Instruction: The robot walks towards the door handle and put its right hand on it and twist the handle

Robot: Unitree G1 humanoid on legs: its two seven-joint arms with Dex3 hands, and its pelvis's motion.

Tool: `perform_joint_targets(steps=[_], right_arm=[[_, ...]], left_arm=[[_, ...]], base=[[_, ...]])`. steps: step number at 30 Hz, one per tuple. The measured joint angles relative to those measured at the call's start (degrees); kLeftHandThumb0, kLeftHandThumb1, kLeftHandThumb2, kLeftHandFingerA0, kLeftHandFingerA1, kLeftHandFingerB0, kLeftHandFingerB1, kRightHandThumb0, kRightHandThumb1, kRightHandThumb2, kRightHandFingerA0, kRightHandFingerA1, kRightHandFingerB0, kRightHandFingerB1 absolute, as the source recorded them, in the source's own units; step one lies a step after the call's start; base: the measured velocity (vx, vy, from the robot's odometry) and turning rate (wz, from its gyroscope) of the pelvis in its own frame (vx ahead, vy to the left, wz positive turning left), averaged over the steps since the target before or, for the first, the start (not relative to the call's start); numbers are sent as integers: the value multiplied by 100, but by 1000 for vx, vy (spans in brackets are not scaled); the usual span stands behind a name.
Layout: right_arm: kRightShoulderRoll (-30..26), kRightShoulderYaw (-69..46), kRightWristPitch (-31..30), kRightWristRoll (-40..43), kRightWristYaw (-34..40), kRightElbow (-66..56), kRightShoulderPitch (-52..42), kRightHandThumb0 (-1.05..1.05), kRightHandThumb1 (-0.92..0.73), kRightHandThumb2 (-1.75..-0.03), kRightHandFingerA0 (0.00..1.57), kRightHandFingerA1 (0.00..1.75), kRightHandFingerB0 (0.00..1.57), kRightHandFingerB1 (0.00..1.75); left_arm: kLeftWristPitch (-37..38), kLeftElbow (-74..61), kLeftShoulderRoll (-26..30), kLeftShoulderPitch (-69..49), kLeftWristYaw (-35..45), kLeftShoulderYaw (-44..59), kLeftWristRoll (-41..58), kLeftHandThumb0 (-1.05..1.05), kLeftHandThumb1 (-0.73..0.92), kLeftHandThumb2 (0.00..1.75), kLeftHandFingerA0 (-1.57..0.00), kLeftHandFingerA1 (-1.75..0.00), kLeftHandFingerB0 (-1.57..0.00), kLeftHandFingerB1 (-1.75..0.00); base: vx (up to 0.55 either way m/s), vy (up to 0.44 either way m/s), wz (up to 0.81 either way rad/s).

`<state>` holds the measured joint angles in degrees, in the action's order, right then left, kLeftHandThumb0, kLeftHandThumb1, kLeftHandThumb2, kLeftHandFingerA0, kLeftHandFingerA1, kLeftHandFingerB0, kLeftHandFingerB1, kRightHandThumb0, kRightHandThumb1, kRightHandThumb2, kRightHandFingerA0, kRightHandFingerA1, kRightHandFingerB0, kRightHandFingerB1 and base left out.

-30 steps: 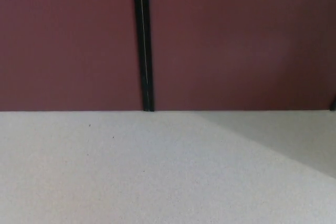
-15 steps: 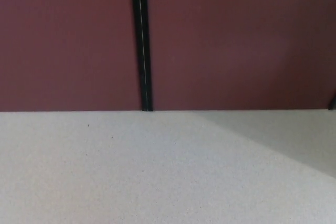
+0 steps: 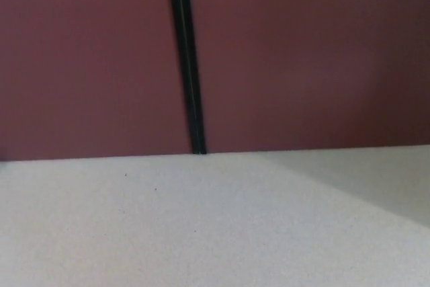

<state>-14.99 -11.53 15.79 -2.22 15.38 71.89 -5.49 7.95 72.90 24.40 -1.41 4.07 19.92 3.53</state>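
A dark red door surface [image 3: 295, 58] fills the upper part of the head view, split by a black vertical seam [image 3: 188, 65] a little left of centre. No door handle shows in this view. Neither of my hands nor any part of my arms is visible. The picture is slightly blurred.
Pale speckled floor [image 3: 201, 226] covers the lower part of the view and meets the red panels along a nearly straight line. A darker shadow band [image 3: 376, 179] lies across the floor at the right.
The whole picture has shifted: the floor line now sits lower and tilts slightly, and the black seam leans more to the right. This is camera motion.
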Motion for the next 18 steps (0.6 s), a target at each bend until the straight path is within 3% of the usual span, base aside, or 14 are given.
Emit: perform_joint_targets(steps=[5, 6, 10, 11, 14, 15, 18], right_arm=[[53, 84, 82, -43, 65, 49, -19, -8, -62, -57, 69, 54, 46, 41], [56, 95, 104, -53, 67, 54, -8, -7, -63, -57, 69, 53, 46, 41], [54, 112, 155, -71, 89, 74, -17, -7, -63, -57, 69, 53, 47, 41], [55, 117, 159, -73, 91, 79, -19, -4, -63, -57, 69, 52, 48, 41], [56, 156, 172, -90, 99, 99, -21, -4, -63, -57, 69, 52, 48, 41], [59, 165, 176, -97, 100, 105, -22, -4, -63, -57, 69, 52, 48, 41], [60, 183, 188, -115, 102, 116, -13, -3, -64, -57, 68, 52, 48, 41]], left_arm=[[1, -5, 64, 13, -5, -5, 2, 3, 75, 62, -48, -69, -22, -31], [-1, -2, 98, 17, -12, -4, 2, 3, 76, 61, -43, -84, -20, -30], [11, -42, 110, 26, -5, -21, 2, 3, 76, 62, -46, -81, -21, -31], [16, -50, 112, 24, 0, -24, 2, 2, 57, 97, -48, -68, -12, -47], [18, -48, 141, 21, -2, -89, -12, 2, 57, 97, -48, -68, -12, -47], [18, -47, 150, 18, -3, -107, -13, 3, 75, 61, -50, -65, -23, -32], [19, -27, 160, 7, 4, -115, -7, 3, 75, 62, -50, -67, -23, -32]], base=[[288, 301, -11], [54, 122, 3], [175, 86, 7], [206, 32, 2], [179, -41, 8], [215, -90, 5], [243, -139, 7]])
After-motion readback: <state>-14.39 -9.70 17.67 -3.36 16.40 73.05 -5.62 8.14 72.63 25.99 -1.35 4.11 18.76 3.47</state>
